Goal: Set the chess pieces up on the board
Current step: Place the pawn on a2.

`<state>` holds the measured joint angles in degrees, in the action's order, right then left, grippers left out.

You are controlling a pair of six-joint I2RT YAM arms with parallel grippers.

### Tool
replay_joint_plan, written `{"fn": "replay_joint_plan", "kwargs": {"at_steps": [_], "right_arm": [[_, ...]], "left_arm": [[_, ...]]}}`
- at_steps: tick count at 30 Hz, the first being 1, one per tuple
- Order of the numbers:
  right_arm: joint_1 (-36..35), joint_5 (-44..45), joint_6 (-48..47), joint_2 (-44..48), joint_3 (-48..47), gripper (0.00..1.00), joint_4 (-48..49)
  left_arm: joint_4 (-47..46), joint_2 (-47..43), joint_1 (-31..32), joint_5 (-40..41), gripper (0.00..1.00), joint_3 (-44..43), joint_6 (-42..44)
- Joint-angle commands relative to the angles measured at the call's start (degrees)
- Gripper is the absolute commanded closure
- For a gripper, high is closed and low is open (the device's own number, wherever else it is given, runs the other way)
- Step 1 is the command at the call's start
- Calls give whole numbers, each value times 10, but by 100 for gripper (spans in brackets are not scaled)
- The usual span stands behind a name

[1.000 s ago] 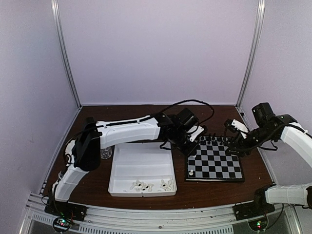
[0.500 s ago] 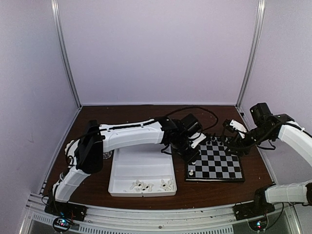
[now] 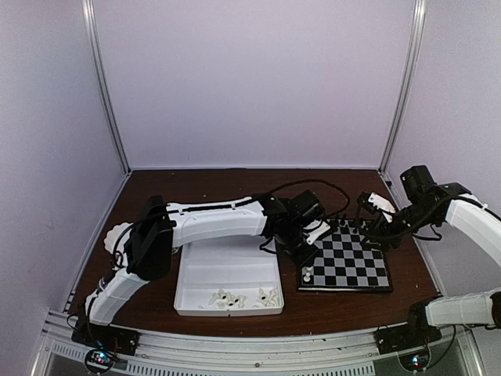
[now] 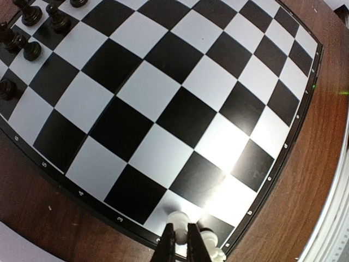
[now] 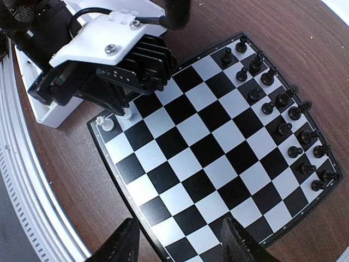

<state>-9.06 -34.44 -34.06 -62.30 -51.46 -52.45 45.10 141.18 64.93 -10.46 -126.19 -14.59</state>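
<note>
At the board's near-left corner: left gripper point(image 4: 180, 233) pinched on a tiny white plastic chessman point(image 4: 177, 217).
On my screens the small flat square chessboard with black and grey-white checks point(image 3: 352, 266) lies on the brown table point(image 3: 235, 184), just right of the white three-compartment plastic tray point(image 3: 188, 270). The held piece sits over a left-edge square, just beside a second white chessman point(image 5: 103, 123) on the corner square (whether it touches the board, I cannot tell). Two rows of tiny black plastic chessmen point(image 5: 283, 128) line the far edge, and more white chessmen point(image 3: 235, 298) lie in the tray's near compartment. Above the board the right gripper point(image 5: 181, 224) hovers, jaws wide, holding nothing.
</note>
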Motion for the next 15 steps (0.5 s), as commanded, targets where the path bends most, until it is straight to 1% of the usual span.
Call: {"fn": "replay_joint_plan", "kwargs": {"at_steps": [1,15], "right_arm": [[4,1,5,-1,3,46,4],[4,-3,3,-1,3,46,3]], "left_arm": [[7,11,0,-10,97,-18,6],[10,17,1,-9,94,-18,5]]}}
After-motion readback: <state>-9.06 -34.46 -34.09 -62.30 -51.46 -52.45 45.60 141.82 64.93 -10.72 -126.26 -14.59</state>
